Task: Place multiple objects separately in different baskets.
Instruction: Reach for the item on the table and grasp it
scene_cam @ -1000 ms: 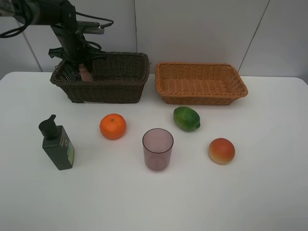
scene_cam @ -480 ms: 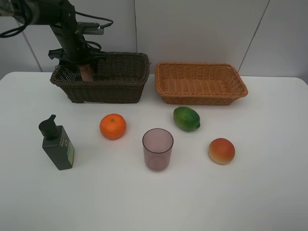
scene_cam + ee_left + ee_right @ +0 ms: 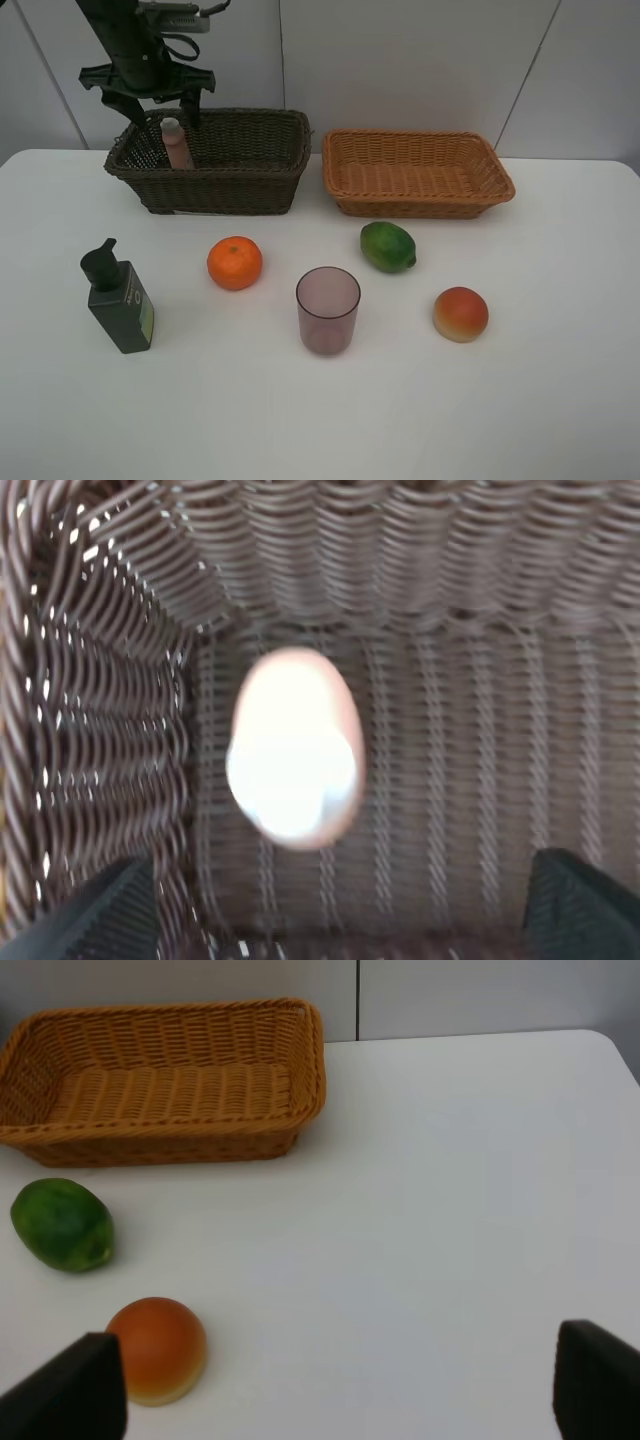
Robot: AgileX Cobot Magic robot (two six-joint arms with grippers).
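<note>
The left gripper (image 3: 150, 102) hangs with jaws spread wide over the left end of the dark brown basket (image 3: 250, 185) — the pink bottle (image 3: 176, 143) stands upright directly beneath it, free of the jaws, white cap pointing up. The dark green pump bottle (image 3: 120, 300), upright near the surface's (image 3: 520, 420) front-left corner, probably suits this arm next. The right gripper (image 3: 330, 1390) is spread too, holding nothing.

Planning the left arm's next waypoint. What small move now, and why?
Probably lift the left gripper straight up, clear of the dark basket, before swinging toward the pump bottle. Its jaws stand open just above the pink bottle, which stands upright and ungripped at the basket's left end. A sideways move at this height could clip the cap or the rim.
</note>
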